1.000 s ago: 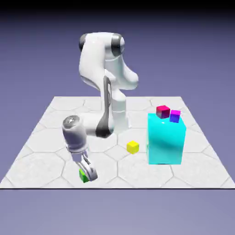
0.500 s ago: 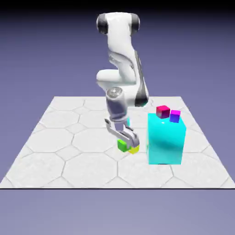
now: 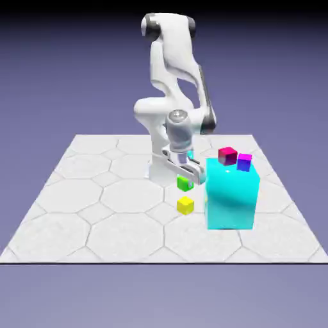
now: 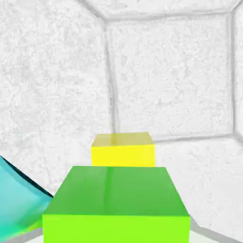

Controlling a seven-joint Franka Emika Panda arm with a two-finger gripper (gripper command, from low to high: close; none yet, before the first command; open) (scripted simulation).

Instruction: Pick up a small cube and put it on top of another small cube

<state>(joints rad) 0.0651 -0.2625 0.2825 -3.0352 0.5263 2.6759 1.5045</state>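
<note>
My two-fingered white and grey metal hand [image 3: 190, 177] is closed on the small bright green cube [image 3: 184, 183], its two fingers shut against the sides. I hold the cube up in the air, clear of the pale worktop [image 3: 128, 234] with its pattern of large stone-like tiles. In the hand view it shows large at the bottom edge, between my fingers and hiding most of them, its top face a duller green than the bright face below.

The small bright yellow cube [image 3: 185, 205] rests on the worktop, just below my green one in the exterior view. Looking along my fingers, I see the yellow cube beyond the green one, partly covered by it. The two are apart, with a gap between them in the exterior view.

At the exterior view's right of the yellow cube, near it, stands the big glossy cyan block [image 3: 230, 195], upright and far larger than either cube. Two more small cubes sit up on its top: a dark magenta-red cube [image 3: 227, 155], on the left of the pair, and a purple-blue cube [image 3: 244, 162] to the right of that one. Part of the cyan block also reaches into the hand view at the lower left, with a green tint along its lower part. My white arm [image 3: 173, 70] rises behind the hand, bent high over the worktop.
</note>
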